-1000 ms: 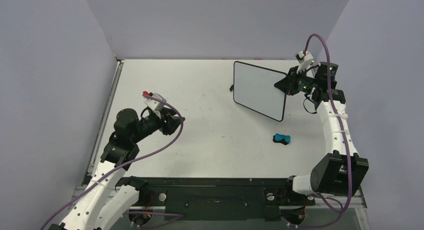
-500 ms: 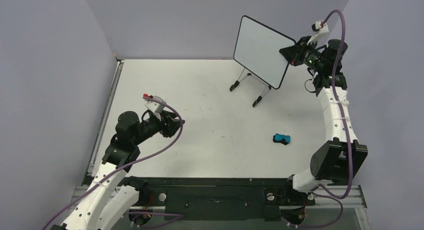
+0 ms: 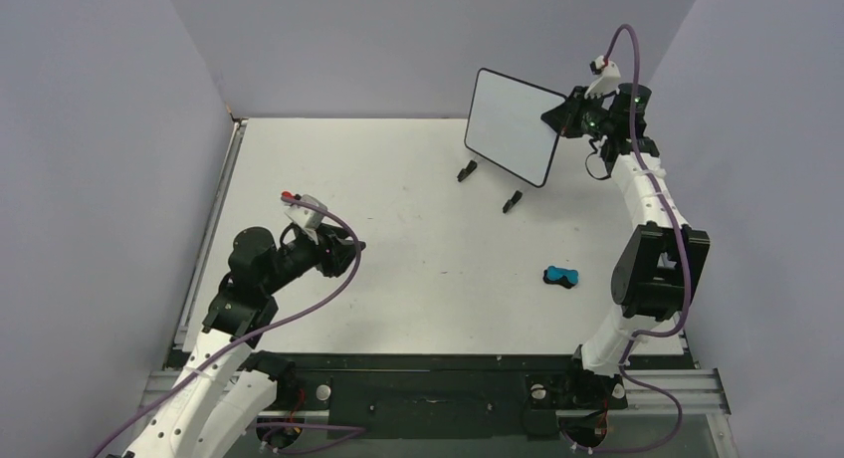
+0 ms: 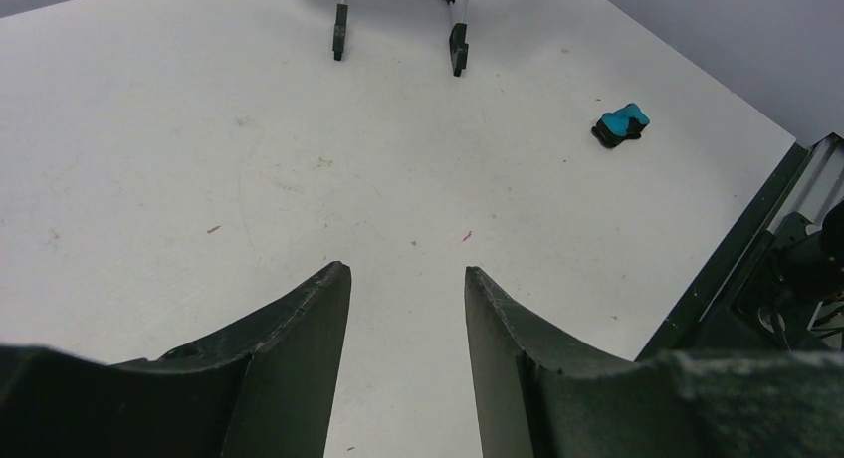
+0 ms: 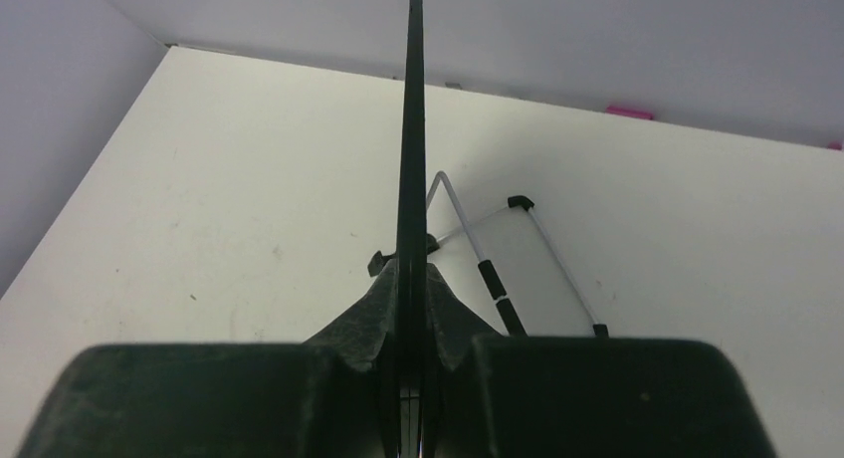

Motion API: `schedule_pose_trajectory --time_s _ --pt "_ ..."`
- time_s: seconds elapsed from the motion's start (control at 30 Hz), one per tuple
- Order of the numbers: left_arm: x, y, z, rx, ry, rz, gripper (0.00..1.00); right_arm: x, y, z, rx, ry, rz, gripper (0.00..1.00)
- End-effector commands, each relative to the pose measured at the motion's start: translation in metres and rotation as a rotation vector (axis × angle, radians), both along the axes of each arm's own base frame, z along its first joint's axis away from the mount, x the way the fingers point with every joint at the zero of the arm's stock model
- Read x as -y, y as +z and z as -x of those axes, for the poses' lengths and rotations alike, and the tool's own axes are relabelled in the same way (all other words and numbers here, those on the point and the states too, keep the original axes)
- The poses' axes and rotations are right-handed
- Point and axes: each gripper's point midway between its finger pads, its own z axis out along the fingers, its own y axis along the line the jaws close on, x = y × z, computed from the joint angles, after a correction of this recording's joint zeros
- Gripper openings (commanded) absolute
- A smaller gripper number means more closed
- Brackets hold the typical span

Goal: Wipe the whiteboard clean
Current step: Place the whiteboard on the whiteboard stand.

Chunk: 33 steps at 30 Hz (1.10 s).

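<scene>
- White table (image 3: pixel 398 209); right gripper (image 3: pixel 562 117) clamps board (image 3: pixel 510 127) edge; face looks clean; stand (image 3: pixel 512 201) below.
- Left gripper (image 4: pixel 405 279) agape, empty.
- Step, likely: reseating board; next needs lowering onto stand.

top: overhead, rear, far | wrists: low, near, forward | shared: stand (image 4: pixel 458 46)

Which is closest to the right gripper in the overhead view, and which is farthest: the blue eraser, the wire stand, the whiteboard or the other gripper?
1. whiteboard: clamped by its edge in the right gripper, held up at the far right.
2. wire stand: just under the whiteboard.
3. blue eraser: lying nearer the camera, right side.
4. left gripper: across on the left.
</scene>
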Motion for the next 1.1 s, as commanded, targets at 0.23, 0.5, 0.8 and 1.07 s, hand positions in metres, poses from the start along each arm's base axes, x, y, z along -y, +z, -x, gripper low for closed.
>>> schedule_pose_trajectory --time_s 0.23,0.5,0.8,1.07 --pt "-0.001 0.005 -0.005 0.025 0.012 0.027 0.43 0.005 -0.007 0.01 0.073 0.037 0.046 0.0" --pt "0.001 0.004 -0.004 0.019 0.002 0.033 0.43 0.006 -0.007 0.006 0.049 0.039 -0.119 0.0" --pt "0.003 0.001 -0.004 0.004 -0.009 0.039 0.43 -0.005 0.023 0.002 0.093 0.072 -0.302 0.0" --pt "0.003 -0.001 -0.002 -0.003 -0.016 0.041 0.43 0.006 0.001 0.004 0.06 0.064 -0.187 0.0"
